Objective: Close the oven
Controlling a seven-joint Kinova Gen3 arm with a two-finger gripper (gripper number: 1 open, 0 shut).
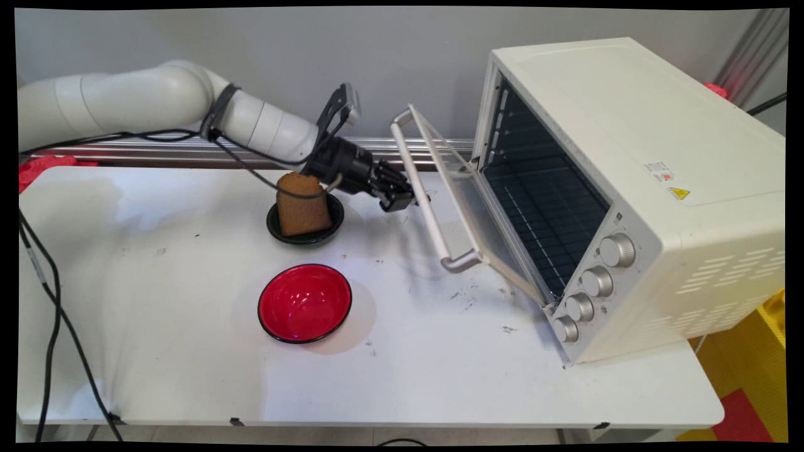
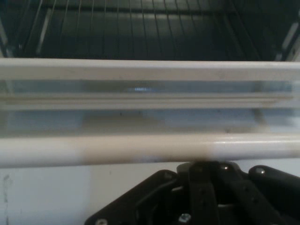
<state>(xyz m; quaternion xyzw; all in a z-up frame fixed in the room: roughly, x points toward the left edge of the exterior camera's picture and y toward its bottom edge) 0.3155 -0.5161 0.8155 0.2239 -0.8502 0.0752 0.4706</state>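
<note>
gripper (image 1: 402, 199) low over the desk (image 1: 157, 326), at the handle (image 1: 422, 194) of the half-open oven door (image 1: 483, 226); grip closed, empty | brown bread (image 1: 303, 204) in black bowl (image 1: 306, 233) just left of it | red bowl (image 1: 305, 303) nearer | oven (image 1: 634, 188) at right

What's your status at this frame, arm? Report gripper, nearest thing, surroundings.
Gripper at the oven door handle, fingers closed, empty. Oven door partly open, rack empty. Brown bread in black bowl left of the hand; red bowl empty.
</note>
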